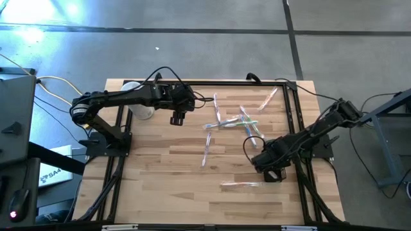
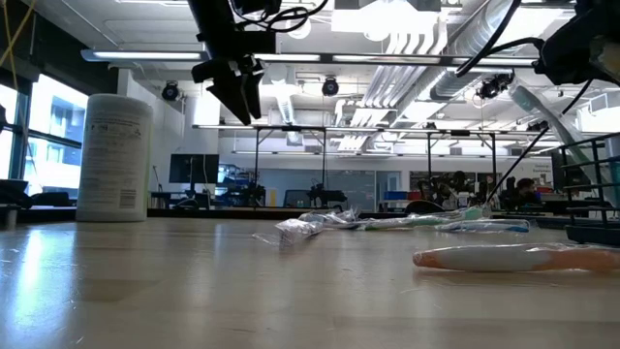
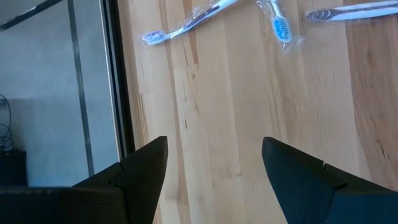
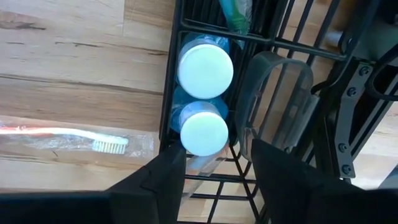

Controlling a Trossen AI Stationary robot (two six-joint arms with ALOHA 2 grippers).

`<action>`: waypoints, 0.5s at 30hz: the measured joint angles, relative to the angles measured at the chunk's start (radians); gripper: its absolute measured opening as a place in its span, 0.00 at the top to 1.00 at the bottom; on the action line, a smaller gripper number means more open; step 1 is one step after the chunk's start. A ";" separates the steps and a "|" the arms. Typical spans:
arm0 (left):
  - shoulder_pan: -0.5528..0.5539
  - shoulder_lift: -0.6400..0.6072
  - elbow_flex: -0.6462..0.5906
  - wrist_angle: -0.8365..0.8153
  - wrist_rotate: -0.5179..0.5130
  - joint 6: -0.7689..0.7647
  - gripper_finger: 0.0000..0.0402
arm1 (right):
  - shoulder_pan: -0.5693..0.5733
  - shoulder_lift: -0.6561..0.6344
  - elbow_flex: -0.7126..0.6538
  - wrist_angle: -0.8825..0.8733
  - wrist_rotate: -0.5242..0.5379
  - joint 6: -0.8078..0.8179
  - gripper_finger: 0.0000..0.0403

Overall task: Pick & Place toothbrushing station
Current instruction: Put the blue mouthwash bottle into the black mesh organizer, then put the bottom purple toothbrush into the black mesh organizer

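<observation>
Right gripper [image 1: 275, 174] hovers over the wire holder [image 4: 205, 25], fingers spread, nothing pinched.
Two white-capped toothpaste tubes [image 4: 205, 68] sit inside it; wrapped toothbrushes [image 1: 231, 122] lie scattered mid-table. Left gripper [image 1: 177, 119] hangs high, spread wide.

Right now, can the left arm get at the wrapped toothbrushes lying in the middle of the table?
Probably yes. The left gripper hangs open above bare wood, and the toothbrushes lie loose just beside it with nothing between. The right gripper is off over the black wire holder.
</observation>
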 joint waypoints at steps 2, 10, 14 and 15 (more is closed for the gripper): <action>0.000 0.000 0.000 0.000 0.009 0.000 0.36 | 0.000 -0.011 0.000 -0.001 -0.004 0.000 0.57; 0.000 0.000 0.000 0.001 0.023 0.003 0.36 | 0.000 -0.077 0.000 0.000 -0.002 0.045 0.61; 0.000 0.000 0.000 0.001 0.023 0.003 0.36 | 0.000 -0.102 0.000 0.000 -0.022 0.060 0.64; 0.000 0.000 0.000 0.001 0.023 0.003 0.36 | 0.000 -0.107 0.000 0.000 -0.026 0.061 0.65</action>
